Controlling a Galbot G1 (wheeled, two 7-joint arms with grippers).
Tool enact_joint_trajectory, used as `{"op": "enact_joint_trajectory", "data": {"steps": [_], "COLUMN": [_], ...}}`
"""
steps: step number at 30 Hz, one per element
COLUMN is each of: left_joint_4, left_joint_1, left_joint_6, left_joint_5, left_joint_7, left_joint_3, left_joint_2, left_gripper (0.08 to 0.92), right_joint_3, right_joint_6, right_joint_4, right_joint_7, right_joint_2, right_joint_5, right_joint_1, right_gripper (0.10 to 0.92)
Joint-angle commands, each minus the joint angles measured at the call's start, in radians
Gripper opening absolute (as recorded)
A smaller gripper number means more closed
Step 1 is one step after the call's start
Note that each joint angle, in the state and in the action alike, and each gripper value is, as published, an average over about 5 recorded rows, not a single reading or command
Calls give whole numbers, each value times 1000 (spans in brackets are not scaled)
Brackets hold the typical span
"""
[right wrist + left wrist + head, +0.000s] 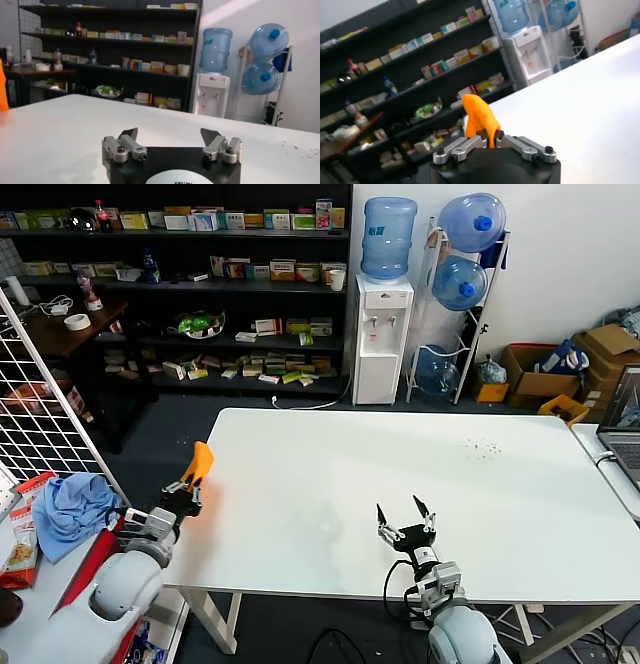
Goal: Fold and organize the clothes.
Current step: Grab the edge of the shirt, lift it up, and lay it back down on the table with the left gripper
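My left gripper is at the white table's left edge, shut on a bunched piece of the bright orange T-shirt that sticks up above its fingers. In the left wrist view the orange cloth is pinched between the closed jaws of the gripper; the rest of the shirt is out of view. A sliver of orange shows in the right wrist view. My right gripper is open and empty just above the table's front edge; it also shows in its wrist view.
A light blue cloth lies on a side surface at the left beside a snack packet. A wire grid panel stands at the left. A laptop sits at the far right. Shelves and a water dispenser stand behind.
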Motion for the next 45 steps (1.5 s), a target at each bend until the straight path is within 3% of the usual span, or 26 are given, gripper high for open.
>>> {"op": "enact_joint_trajectory", "data": {"steps": [1, 14, 22, 28, 39, 45], "left_joint_4": [-78, 162, 254, 278, 336, 293], "left_joint_1": [-9, -122, -156, -148, -158, -164], "left_joint_6": [53, 5, -25, -48, -196, -215], "left_joint_5": [-105, -99, -99, -104, -151, -202], "left_joint_7": [-54, -83, -107, -127, -132, -105], "left_joint_3": [143, 266, 311, 348, 379, 390], "left_joint_2": [-185, -487, -619, -687, -784, -764], "left_gripper": [150, 150, 150, 150, 152, 270], "right_joint_3": [52, 96, 109, 120, 140, 128], "right_joint_6": [4, -27, -31, -49, -113, -172], "right_joint_4": [20, 20, 15, 11, 3, 14], "right_joint_7": [4, 18, 21, 28, 61, 64], "right_joint_2": [-24, -40, -50, -57, -64, -72], "right_joint_5": [1, 47, 49, 57, 85, 117], "right_joint_1": [-27, -39, -45, -49, -58, -44], "right_gripper": [823, 823, 823, 823, 823, 823]}}
